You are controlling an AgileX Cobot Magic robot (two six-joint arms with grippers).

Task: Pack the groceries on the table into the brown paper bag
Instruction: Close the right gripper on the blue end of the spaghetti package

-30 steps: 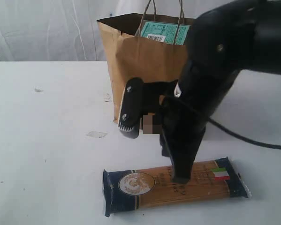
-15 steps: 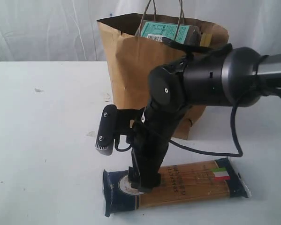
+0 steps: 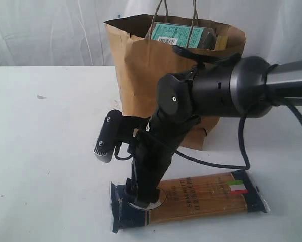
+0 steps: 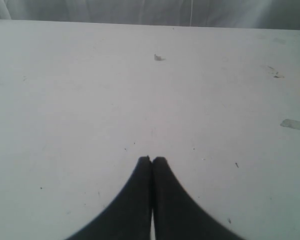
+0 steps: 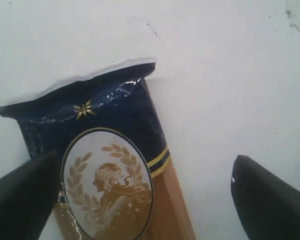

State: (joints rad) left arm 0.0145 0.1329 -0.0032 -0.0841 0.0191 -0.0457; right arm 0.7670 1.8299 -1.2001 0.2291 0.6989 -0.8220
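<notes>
- The left gripper (image 4: 151, 160) is pinched shut on nothing, above the bare table (image 4: 64, 100).
- The right gripper (image 5: 144, 200) is wide open and holds nothing, just over the dark blue end of the spaghetti pack (image 3: 206, 197).
- The pack lies flat in front of the bag (image 3: 140, 70). Its long way runs left to right, with the blue end on the left.
- A green box (image 3: 178, 34) is in the bag. The pack is not packed yet.

Glossy black arm (image 3: 226, 93), looping cable (image 3: 243, 146), seemingly ribbed grey-tipped jaws.

Paper bag (image 3: 140, 75) stands on counter (image 3: 45, 151), far centre. Carton (image 3: 173, 34) inside bag, poking above rim. Spaghetti pack (image 3: 206, 196) lies flat at bag's 6 o'clock. Right end effector (image 5: 139, 170) above pack's 9 o'clock end.
</notes>
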